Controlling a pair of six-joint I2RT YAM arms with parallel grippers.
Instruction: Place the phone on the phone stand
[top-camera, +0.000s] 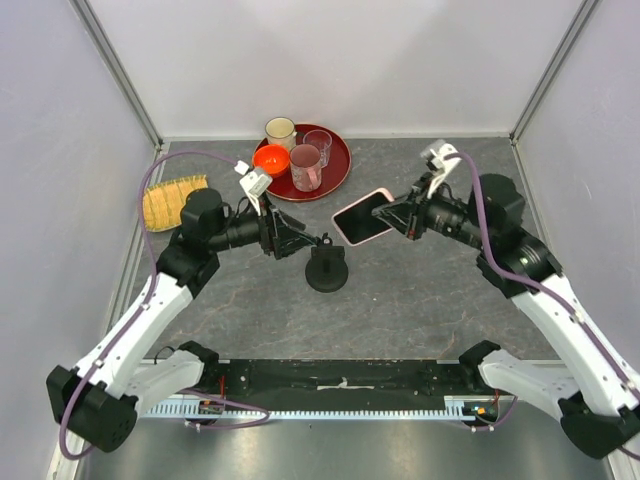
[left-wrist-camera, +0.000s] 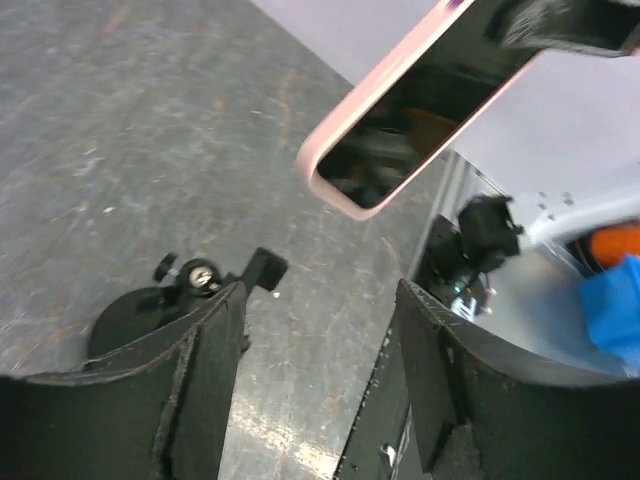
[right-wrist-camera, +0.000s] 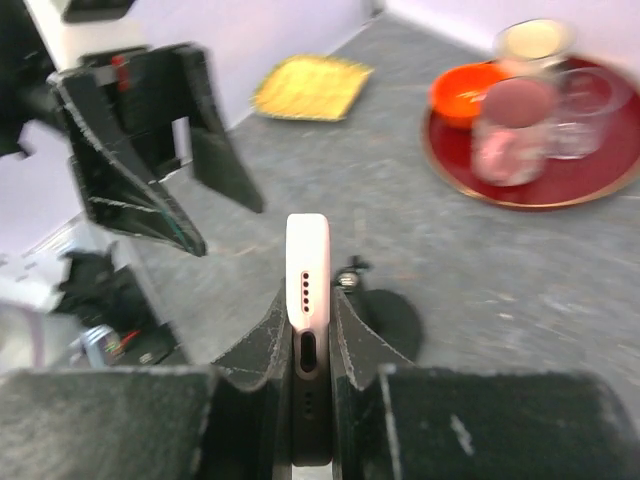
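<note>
Overhead, the phone stand (top-camera: 327, 268) shows a round black disc base and a wide rectangular holder piece with a small knob on top. In the left wrist view the stand is mostly hidden behind one dark finger, leaving an arc of base and a small screw-headed clamp piece. That view cuts the phone (top-camera: 363, 216) off at the frame's top, and its black glass carries blurred reflections. The right wrist view shows the phone edge-on only: a pale pink rounded rim with a port and a row of holes. The right gripper (right-wrist-camera: 308, 312) is clenched on the phone's lower end and holds it clear of the table (top-camera: 420, 300), screen uppermost and tilted, at about 1 o'clock from the stand and not touching it. The left gripper (left-wrist-camera: 320, 340) is spread wide with nothing between its fingers, just beside the stand at about 10 o'clock. The table is grey and stone-mottled. At 12 o'clock from the stand a glossy round dark-red tray (top-camera: 338, 170) holds a cream mug (top-camera: 280, 131), an orange bowl (top-camera: 271, 159), a pink-tinted glass (top-camera: 306, 167) and a clear glass (top-camera: 318, 143); their contents cannot be told. A yellow woven mat (top-camera: 172, 200) lies at 10 o'clock, well apart.
</note>
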